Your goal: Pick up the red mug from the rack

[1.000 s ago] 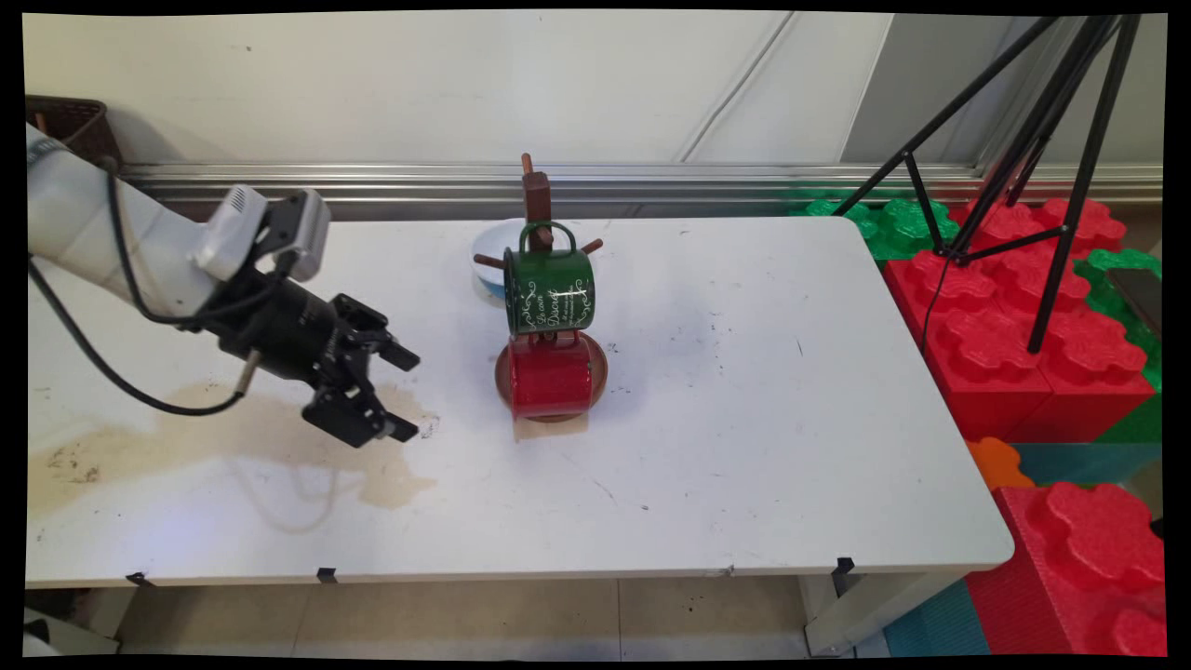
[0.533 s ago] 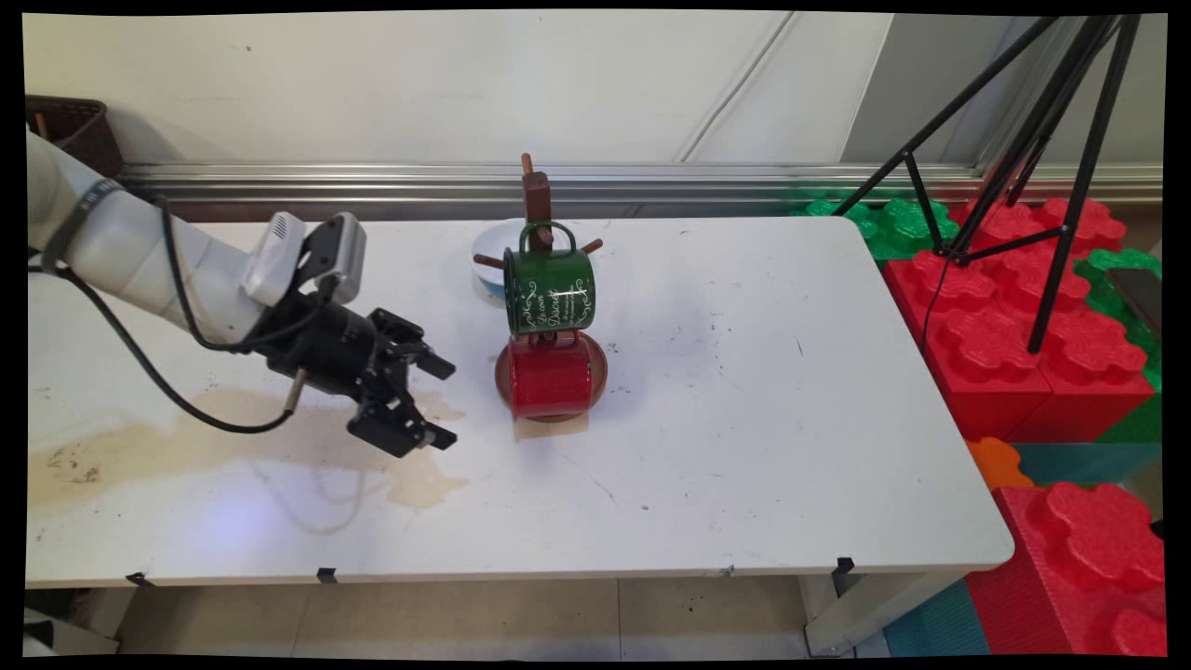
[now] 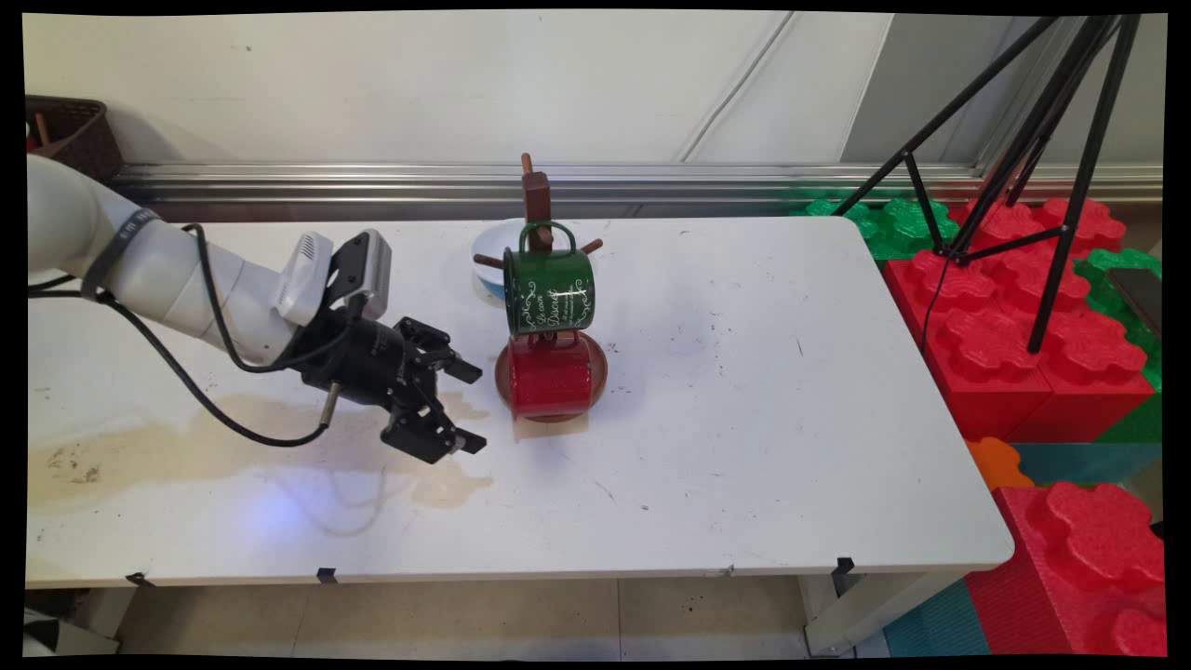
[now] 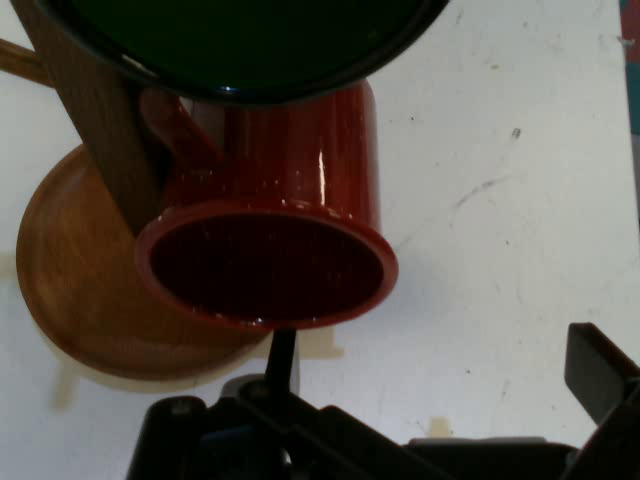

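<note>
End effector [image 3: 473,407] nearer the red mug [image 3: 551,374] than before, fingers spread wide, nothing held.

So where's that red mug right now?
In the main view the red mug hangs mid-table on the wooden mug stand, directly under the green mug, just right of the claw. The hand view shows its open mouth facing the claw.
</note>
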`<state>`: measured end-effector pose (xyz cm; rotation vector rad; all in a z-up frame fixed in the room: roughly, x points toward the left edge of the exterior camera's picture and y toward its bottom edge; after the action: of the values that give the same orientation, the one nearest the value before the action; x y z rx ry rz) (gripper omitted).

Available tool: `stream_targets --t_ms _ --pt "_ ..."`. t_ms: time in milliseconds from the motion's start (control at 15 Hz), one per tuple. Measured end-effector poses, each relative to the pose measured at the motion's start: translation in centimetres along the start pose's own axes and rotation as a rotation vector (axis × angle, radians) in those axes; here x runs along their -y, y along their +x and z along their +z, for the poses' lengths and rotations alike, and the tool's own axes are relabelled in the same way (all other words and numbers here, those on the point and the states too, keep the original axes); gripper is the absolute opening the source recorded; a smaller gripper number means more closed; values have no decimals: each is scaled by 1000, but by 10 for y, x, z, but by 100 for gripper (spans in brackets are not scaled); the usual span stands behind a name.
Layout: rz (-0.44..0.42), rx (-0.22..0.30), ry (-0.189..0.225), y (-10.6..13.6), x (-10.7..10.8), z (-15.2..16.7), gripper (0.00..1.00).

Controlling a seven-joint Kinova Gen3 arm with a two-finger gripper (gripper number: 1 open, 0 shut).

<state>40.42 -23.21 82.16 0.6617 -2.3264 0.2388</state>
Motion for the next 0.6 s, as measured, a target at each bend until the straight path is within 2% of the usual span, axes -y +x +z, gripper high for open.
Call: stream_targets --t_ms 600 --pt "-14 -41 20 -6 -6 22 100"
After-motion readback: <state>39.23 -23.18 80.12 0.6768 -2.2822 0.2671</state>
